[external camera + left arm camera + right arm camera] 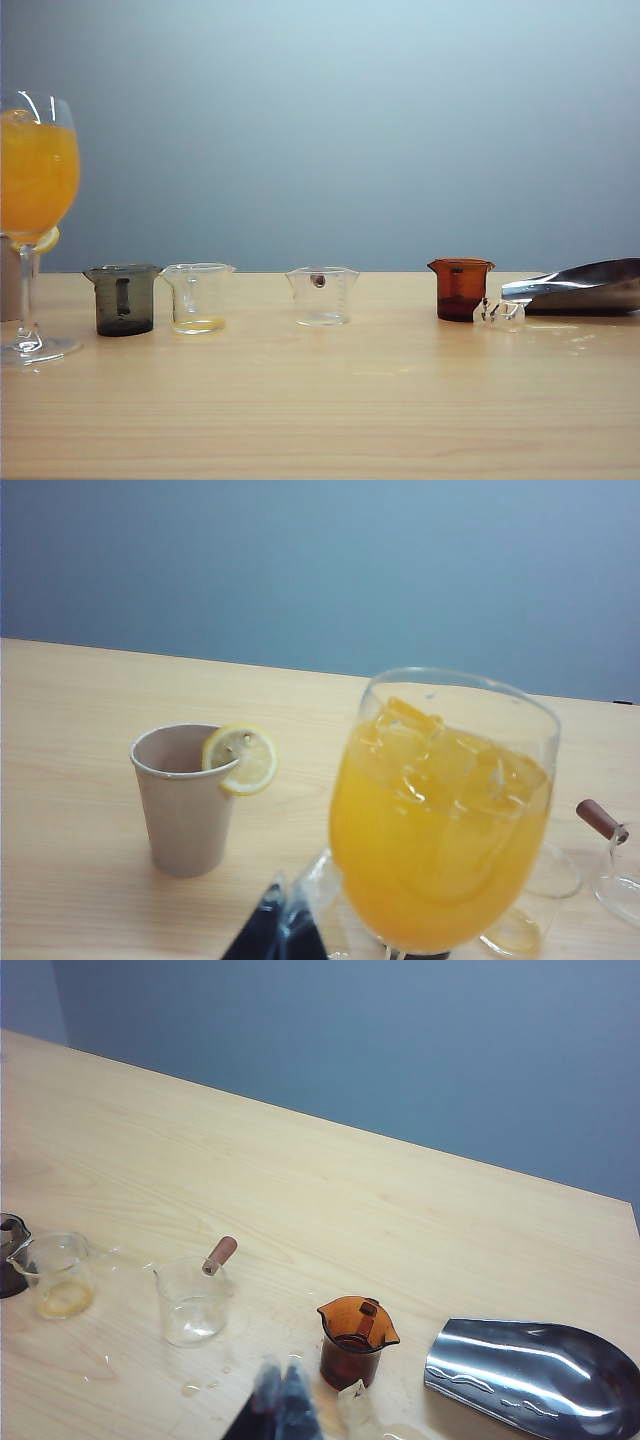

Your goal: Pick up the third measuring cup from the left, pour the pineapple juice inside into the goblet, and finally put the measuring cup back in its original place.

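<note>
A: What do we see along the table [330, 410]?

B: From the left in the exterior view: the goblet [35, 215], full of orange drink with ice, then a smoky grey cup [123, 299], a clear cup [197, 297] with a thin yellow layer at its bottom, and the third measuring cup [322, 295], upright and apart from its neighbours. We see no pineapple juice in it; it looks empty. Further right stand an amber cup [461, 289] and a metal scoop [585, 286] lying on its side, with a small clear piece [499, 313] between them.

A: And behind the goblet?

B: In the left wrist view a paper cup [185, 800] with a lemon slice [242, 759] on its rim stands just beyond it.

A: The grippers?

B: The left gripper [278, 930] sits low beside the goblet's bowl; only dark tips show, and its jaws are shut on nothing. The right gripper [280, 1400] hangs above the table near the amber cup, fingers together, holding nothing. Neither shows in the exterior view. Nothing blocks the third measuring cup.
</note>
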`<state>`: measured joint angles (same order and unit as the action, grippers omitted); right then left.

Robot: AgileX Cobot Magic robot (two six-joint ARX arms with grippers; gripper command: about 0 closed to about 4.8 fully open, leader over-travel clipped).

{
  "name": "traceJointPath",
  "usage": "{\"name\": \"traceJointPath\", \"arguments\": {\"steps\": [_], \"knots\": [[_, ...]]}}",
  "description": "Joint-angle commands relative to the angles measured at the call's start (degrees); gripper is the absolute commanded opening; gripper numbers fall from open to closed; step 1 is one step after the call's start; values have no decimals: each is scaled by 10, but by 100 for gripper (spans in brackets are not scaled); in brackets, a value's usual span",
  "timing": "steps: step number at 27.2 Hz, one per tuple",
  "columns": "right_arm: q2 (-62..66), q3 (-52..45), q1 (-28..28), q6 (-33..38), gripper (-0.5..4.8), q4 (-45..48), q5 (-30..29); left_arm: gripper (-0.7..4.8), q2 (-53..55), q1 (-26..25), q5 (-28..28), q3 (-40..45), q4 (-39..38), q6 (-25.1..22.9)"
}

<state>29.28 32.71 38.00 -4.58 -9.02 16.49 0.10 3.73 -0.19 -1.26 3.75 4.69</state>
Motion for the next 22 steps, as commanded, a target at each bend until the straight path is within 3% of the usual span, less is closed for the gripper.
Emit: {"name": "traceJointPath", "arguments": {"steps": [1,5,22], "knots": [[-1,1,0,1,-1,6,-1,-6,0,-1,-1,7,24,-7],[-1,1,0,1,-1,6,-1,-6,0,-1,0,7,21,-35],[-1,1,0,1,-1,2,-1,-2,0,-2,0,7,10,-34]]}}
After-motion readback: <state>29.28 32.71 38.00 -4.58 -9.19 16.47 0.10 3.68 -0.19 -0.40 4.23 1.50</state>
